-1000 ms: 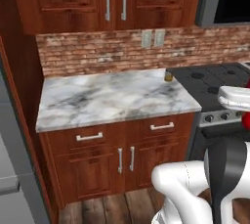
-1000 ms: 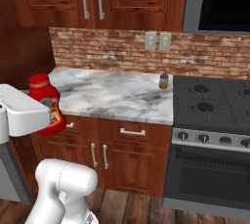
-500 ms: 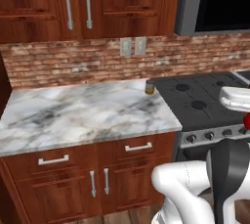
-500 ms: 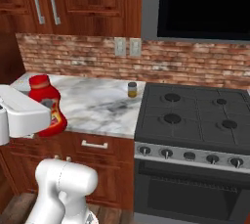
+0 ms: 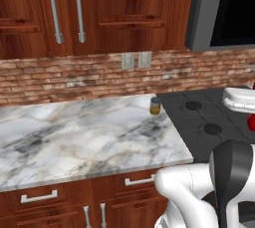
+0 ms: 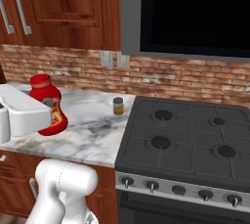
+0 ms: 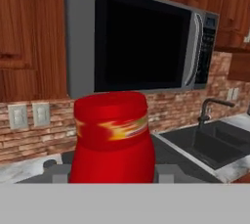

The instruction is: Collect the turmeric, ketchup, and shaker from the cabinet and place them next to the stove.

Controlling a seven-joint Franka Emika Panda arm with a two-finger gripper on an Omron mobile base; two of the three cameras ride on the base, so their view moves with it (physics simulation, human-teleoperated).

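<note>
Red squeeze ketchup bottle, yellowish label: clasped in the white arm's two-finger gripper, jaws partly closed around it, carried above the marble counter. Small glass turmeric jar: on the counter beside the black gas stove.

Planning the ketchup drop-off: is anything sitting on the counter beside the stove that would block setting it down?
Only the turmeric stands there, near the back by the stove. The marble counter in front of it looks free for the ketchup held in the tool.
</note>
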